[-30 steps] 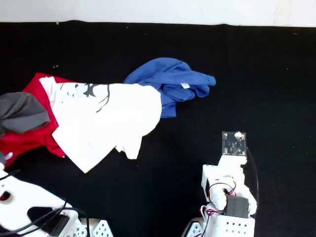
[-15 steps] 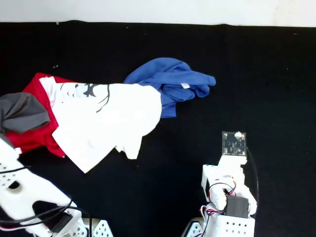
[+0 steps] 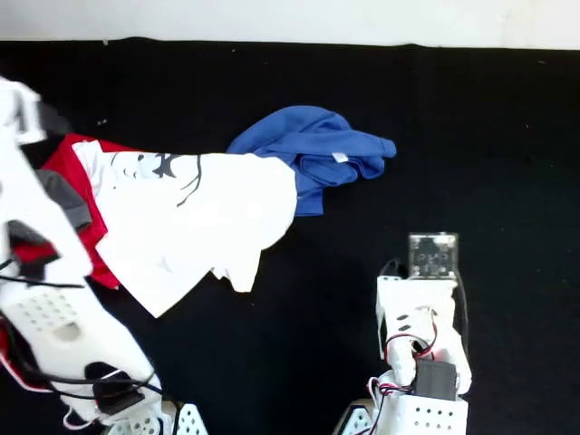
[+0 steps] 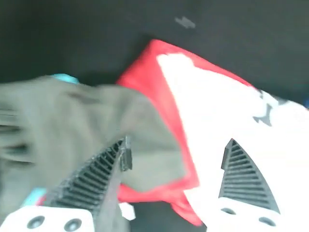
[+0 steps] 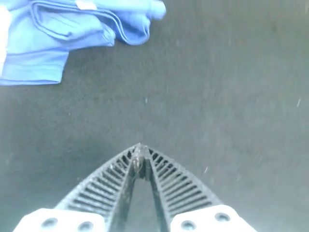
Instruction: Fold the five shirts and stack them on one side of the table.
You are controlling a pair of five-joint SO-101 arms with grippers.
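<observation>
left wrist view: the left gripper [image 4: 178, 141] is spread wide over the grey shirt [image 4: 87, 116]; the white shirt's edge alone should be pinched (not the red shirt [image 4: 145, 72] beneath)

You are at what looks like a robotics lab bench rather than a home or a shop: the counter [image 3: 507, 136] is covered in plain black cloth and backs onto a bare white wall [image 3: 272, 18]. Two small white arms stand side by side at its near edge, the left arm [image 3: 54, 317] and the right arm [image 3: 417, 317], with motor housings in plain sight and loose red, black and white wires [image 3: 403, 346] looping around their bases. The household things in front of you are the shirts [image 3: 190, 217], lying in a loose, overlapping heap on the cloth.
</observation>
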